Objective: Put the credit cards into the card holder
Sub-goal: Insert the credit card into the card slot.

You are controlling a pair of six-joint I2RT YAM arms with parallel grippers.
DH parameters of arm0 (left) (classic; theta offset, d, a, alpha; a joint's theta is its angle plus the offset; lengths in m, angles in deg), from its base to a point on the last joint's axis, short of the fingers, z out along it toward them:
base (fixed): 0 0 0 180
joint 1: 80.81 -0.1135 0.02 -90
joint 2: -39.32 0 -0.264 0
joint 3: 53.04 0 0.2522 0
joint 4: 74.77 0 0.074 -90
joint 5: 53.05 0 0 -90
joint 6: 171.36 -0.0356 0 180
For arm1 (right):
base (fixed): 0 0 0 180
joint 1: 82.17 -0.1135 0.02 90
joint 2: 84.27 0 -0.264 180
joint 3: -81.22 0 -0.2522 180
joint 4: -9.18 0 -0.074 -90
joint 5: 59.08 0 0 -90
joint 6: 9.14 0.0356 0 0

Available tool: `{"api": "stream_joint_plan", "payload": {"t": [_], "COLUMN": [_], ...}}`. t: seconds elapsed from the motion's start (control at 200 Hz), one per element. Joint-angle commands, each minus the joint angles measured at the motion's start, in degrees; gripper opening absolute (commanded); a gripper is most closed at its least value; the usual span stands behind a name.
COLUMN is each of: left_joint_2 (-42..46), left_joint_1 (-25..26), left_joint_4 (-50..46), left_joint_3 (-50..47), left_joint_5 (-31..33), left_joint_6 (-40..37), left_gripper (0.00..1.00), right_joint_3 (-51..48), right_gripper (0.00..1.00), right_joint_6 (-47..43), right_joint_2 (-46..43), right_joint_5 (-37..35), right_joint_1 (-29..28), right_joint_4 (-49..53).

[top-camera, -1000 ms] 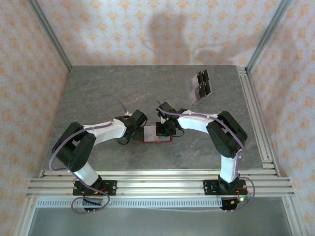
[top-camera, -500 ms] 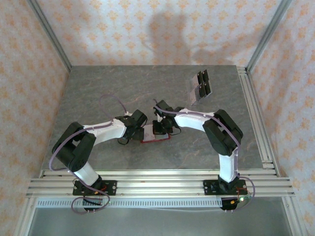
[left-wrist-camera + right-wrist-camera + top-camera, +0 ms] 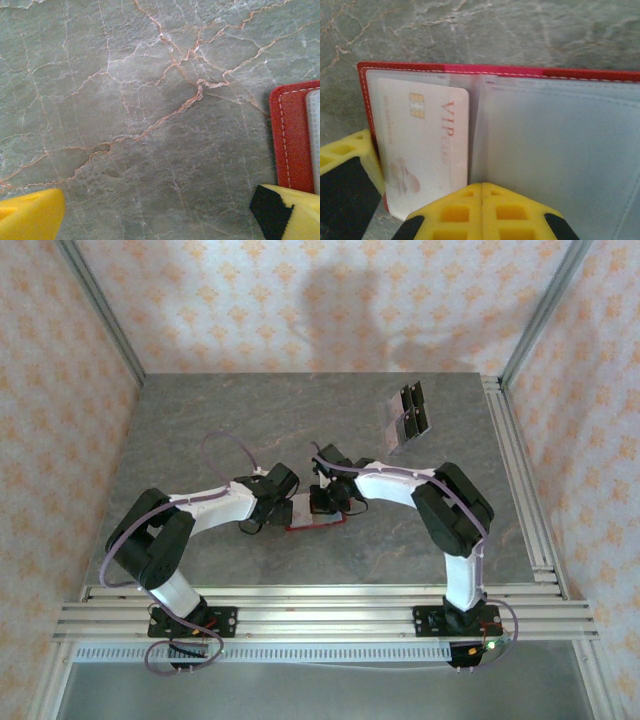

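The card holder point(image 3: 445, 69), a red wallet, lies open on the table, its grey lining and clear sleeves facing up. A pale pink credit card point(image 3: 422, 145) printed "VIP" sits in its left sleeve. My right gripper point(image 3: 482, 186) is shut, its yellow tips pressed together on the wallet's middle fold. My left gripper point(image 3: 160, 220) is open over bare table, and its right finger point(image 3: 295, 212) rests on the wallet's red edge point(image 3: 290, 140). From above, the wallet's lining shows between the two grippers. Several more cards point(image 3: 408, 412) lie at the back right.
The grey marbled tabletop point(image 3: 220, 430) is walled by patterned panels. An aluminium rail point(image 3: 515, 470) runs along its right side, and more rails point(image 3: 320, 610) cross the near edge by the arm bases.
My right gripper has slid a little left over the wallet, covering more of its lining. The left arm has stayed in place.
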Motion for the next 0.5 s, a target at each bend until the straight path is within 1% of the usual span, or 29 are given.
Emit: {"api": "stream_joint_plan", "payload": {"t": [0.0,0.255,0.39,0.495], "left_joint_2": [-0.64,-0.79,-0.94,-1.07], "left_joint_1": [-0.41,-0.45,-0.41,-0.45], "left_joint_4": [-1.61,-1.84,-2.15,-2.47], "left_joint_3": [-0.53,-0.01,0.60,1.30], "left_joint_5": [0.56,0.73,0.85,0.95], "left_joint_6": [-0.53,-0.55,-0.78,-1.05], "left_gripper": [1.00,1.00,1.00,1.00], "right_joint_3": [-3.16,-6.25,-6.72,-6.55], "right_gripper": [0.00,0.00,0.00,0.00], "right_joint_6": [0.70,-0.78,-0.56,0.16], "right_joint_2": [-3.38,-3.62,-5.05,-7.87], "right_joint_5": [-1.68,-2.73,-1.85,-1.20], "right_joint_1": [2.66,5.46,5.70,5.70], "right_joint_4": [-0.42,0.23,0.14,0.17]}}
